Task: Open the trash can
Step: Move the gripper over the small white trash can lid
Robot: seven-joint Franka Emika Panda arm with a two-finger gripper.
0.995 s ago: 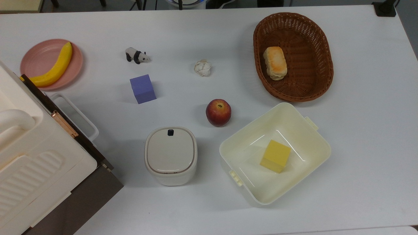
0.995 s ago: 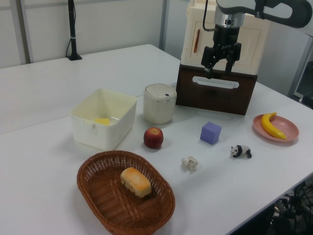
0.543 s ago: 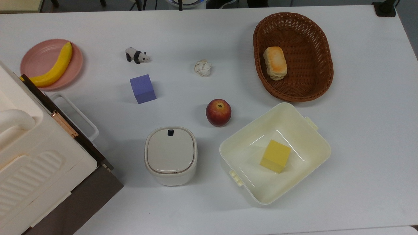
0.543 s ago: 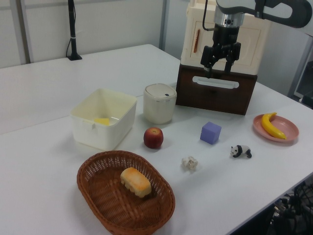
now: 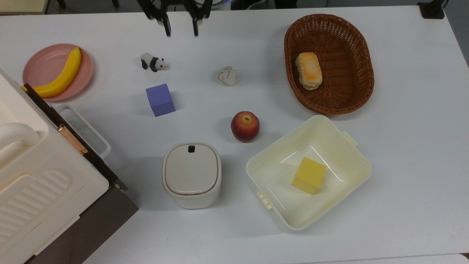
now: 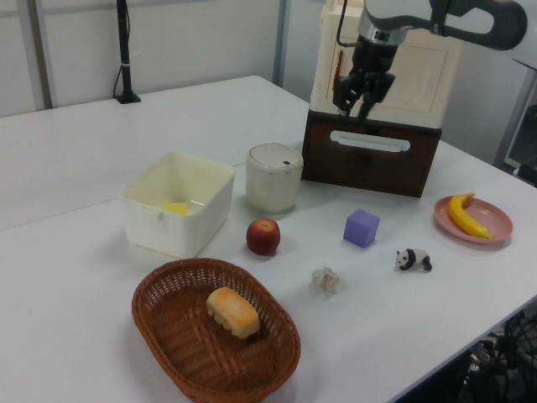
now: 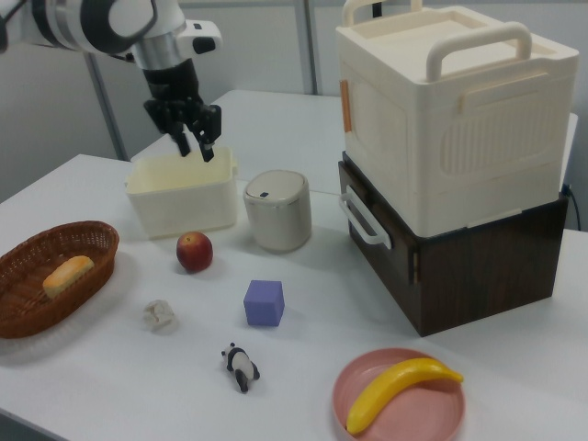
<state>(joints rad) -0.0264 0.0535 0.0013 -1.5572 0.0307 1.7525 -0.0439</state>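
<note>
Top view: the trash can (image 5: 191,175), lid flat and closed, sits at about 7 o'clock from the apple (image 5: 244,126). The gripper (image 5: 181,30) hangs at 12 o'clock, fingers spread, holding nothing.

Left view: the gripper (image 6: 354,105) hovers at 1 o'clock from the trash can (image 6: 273,177).

Right view: the gripper (image 7: 195,144) is at 10 o'clock from the trash can (image 7: 277,210), well above it.
</note>
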